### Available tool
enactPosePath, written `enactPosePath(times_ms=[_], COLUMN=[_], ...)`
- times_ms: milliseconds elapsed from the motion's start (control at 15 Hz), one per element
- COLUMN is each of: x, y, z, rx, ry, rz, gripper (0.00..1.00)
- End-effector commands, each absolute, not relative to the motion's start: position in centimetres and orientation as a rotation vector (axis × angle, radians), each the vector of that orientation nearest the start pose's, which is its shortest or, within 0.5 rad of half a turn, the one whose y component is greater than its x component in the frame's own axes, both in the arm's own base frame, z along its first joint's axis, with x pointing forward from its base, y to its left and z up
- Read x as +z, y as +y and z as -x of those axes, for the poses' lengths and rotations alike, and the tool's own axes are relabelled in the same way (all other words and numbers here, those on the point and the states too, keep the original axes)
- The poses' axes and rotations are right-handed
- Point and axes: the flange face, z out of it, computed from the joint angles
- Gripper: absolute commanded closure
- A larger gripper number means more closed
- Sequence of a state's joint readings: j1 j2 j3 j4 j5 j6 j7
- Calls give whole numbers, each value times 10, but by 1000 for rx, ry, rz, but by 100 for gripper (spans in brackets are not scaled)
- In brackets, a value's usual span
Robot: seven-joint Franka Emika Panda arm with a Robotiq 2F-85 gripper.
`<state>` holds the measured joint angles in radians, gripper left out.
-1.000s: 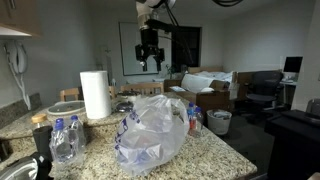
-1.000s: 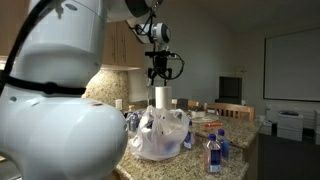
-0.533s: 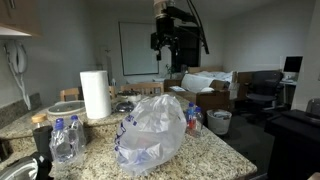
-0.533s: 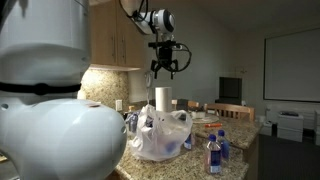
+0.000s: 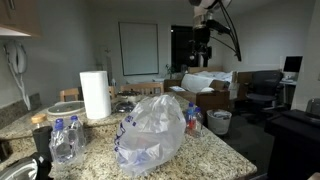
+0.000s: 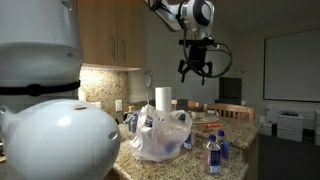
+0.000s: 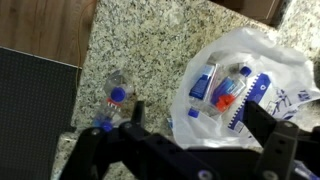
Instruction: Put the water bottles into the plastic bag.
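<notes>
The plastic bag [image 5: 150,130] [image 6: 160,135] stands crinkled on the granite counter. In the wrist view the plastic bag [image 7: 245,85] lies open below me, with a water bottle [image 7: 204,82] and other blue and red items showing inside. Two water bottles [image 5: 65,138] [image 6: 213,152] [image 7: 113,98] stand on the counter apart from the bag. My gripper [image 5: 203,52] [image 6: 196,72] [image 7: 200,125] hangs high above the counter, off to one side of the bag. It is open and holds nothing.
A paper towel roll [image 5: 95,95] [image 6: 162,98] stands on the counter beyond the bag. A further small bottle-like item [image 5: 192,118] sits right against the bag. Boxes [image 5: 205,88] and office furniture fill the room behind. The counter edge [image 7: 85,70] meets dark floor.
The arm has swung to the right in both exterior views, carrying the gripper from directly above the bag to a spot beside it. Bag and bottles have not moved.
</notes>
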<state>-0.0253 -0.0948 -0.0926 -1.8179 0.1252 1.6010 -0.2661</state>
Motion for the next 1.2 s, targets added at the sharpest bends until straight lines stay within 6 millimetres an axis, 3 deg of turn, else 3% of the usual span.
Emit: enactPosePath(times_ms=[0,200,467,800,1133], x=[494,435,372,342,326], y=[-86,-94,-99,-115,-112], z=[-544,-565,-593,-616,-626], rx=[171,255,318,312,358], ry=[-101,-38,30,179,266], rz=[2945,2949,2927,2948,2975], gripper=[0,0,0,0,0])
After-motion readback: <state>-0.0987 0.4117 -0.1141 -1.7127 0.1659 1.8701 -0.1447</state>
